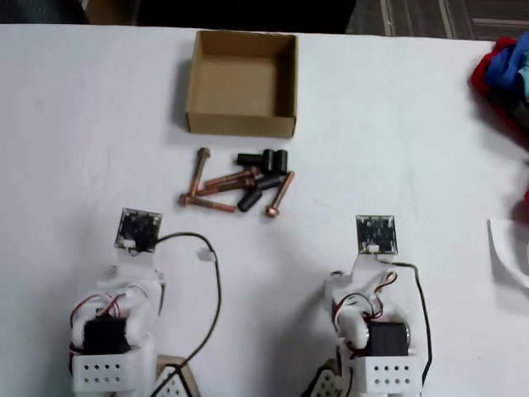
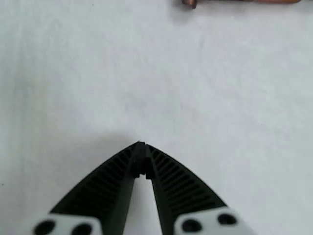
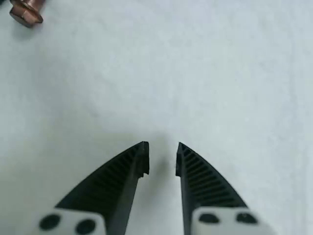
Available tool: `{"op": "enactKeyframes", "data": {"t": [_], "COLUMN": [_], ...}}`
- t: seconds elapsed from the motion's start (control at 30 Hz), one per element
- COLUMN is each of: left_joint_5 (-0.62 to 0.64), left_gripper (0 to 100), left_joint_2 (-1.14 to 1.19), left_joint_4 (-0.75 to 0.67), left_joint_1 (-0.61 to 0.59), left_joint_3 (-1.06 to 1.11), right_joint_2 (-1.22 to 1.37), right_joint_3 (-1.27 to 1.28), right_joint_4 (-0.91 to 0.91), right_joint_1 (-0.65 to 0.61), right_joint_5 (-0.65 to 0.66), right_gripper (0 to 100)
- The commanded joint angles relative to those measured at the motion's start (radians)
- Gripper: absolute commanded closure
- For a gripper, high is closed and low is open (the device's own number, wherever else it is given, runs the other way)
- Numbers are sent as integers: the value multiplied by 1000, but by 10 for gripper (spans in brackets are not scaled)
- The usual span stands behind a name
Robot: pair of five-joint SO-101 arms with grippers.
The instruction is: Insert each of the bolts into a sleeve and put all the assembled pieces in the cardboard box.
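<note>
Several copper bolts (image 1: 216,179) and black sleeves (image 1: 264,160) lie in a loose pile mid-table, just in front of the open cardboard box (image 1: 242,83), which holds nothing. Both arms sit folded at the near edge, well short of the pile. My left gripper (image 2: 141,147) is shut with its tips touching, above bare white table; a copper bolt (image 2: 239,2) lies at the far rim of its view. My right gripper (image 3: 162,156) is slightly open with nothing between its fingers; a bolt head (image 3: 25,11) shows at the corner of its view.
The white table (image 1: 397,149) has free room on both sides of the pile. A red and blue cloth bundle (image 1: 504,70) lies at the far right edge, and a white object (image 1: 511,252) sits below it. A black cable (image 1: 213,281) loops beside the left arm.
</note>
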Motion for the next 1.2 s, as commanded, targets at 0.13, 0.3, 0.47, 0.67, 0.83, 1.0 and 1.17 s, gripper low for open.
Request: {"op": "enactKeyframes", "data": {"t": [0.13,0.3,0.47,0.67,0.83,1.0,1.17], "left_joint_5": [5,5,5,5,5,5,5], "left_gripper": [972,972,972,972,972,972,972], "left_joint_2": [-5,-5,-5,-5,-5,-5,-5], "left_joint_4": [-6,-6,-6,-6,-6,-6,-6], "left_joint_1": [6,6,6,6,6,6,6], "left_joint_3": [21,21,21,21,21,21,21], "right_joint_2": [-13,-13,-13,-13,-13,-13,-13], "right_joint_3": [8,8,8,8,8,8,8], "right_joint_4": [5,5,5,2,2,1,2], "right_joint_1": [10,10,10,10,10,-7,-77], "right_joint_5": [8,6,5,5,3,9,9], "right_gripper": [899,899,899,899,899,898,897]}}
